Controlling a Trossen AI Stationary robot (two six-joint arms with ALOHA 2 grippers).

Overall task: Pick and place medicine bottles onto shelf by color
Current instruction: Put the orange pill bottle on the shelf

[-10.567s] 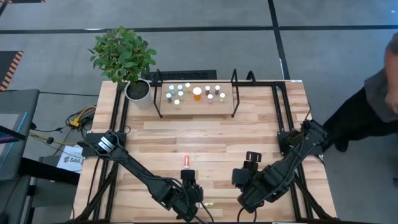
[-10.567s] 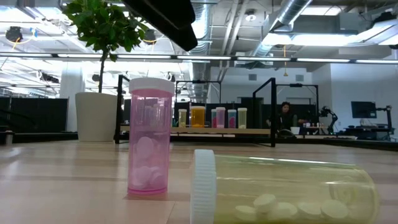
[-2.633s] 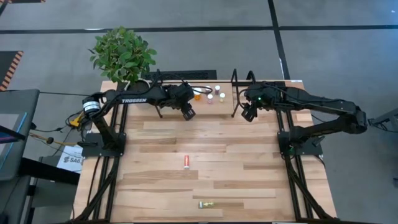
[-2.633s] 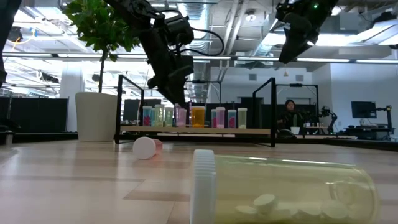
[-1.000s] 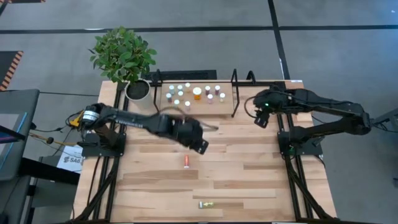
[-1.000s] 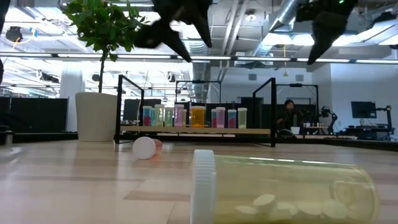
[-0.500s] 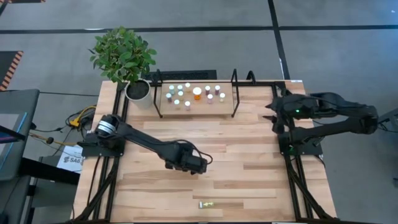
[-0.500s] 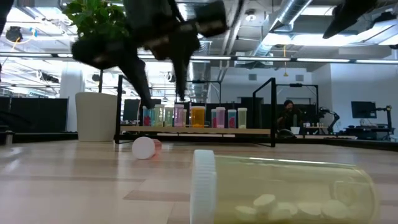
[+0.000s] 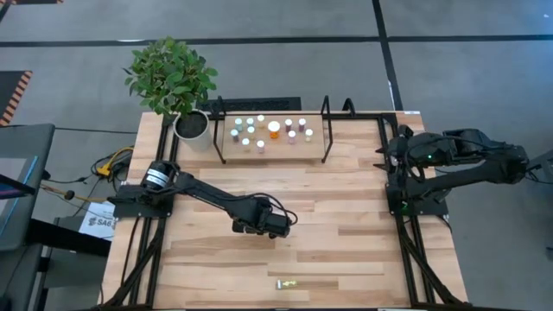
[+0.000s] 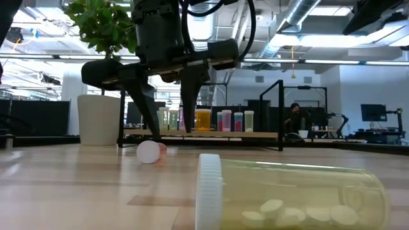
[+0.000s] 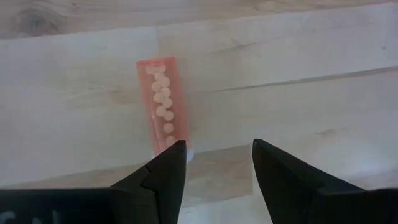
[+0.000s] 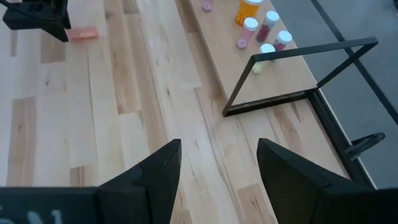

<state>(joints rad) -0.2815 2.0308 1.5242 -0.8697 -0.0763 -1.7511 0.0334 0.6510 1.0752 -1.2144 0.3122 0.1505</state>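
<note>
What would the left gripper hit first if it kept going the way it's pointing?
Probably the red bottle lying on the table: the left gripper, open, points down at its capped end, slightly off-centre.

A white paper (image 9: 95,223) beside the table bore large letters, only partly readable, starting with "SA".

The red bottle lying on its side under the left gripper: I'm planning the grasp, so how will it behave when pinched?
The red bottle is a cylinder lying flat, so it probably rolls if nudged off-centre. Loose pills show inside, so it is likely light and its weight may shift. The left gripper stands open just past its cap end.
</note>
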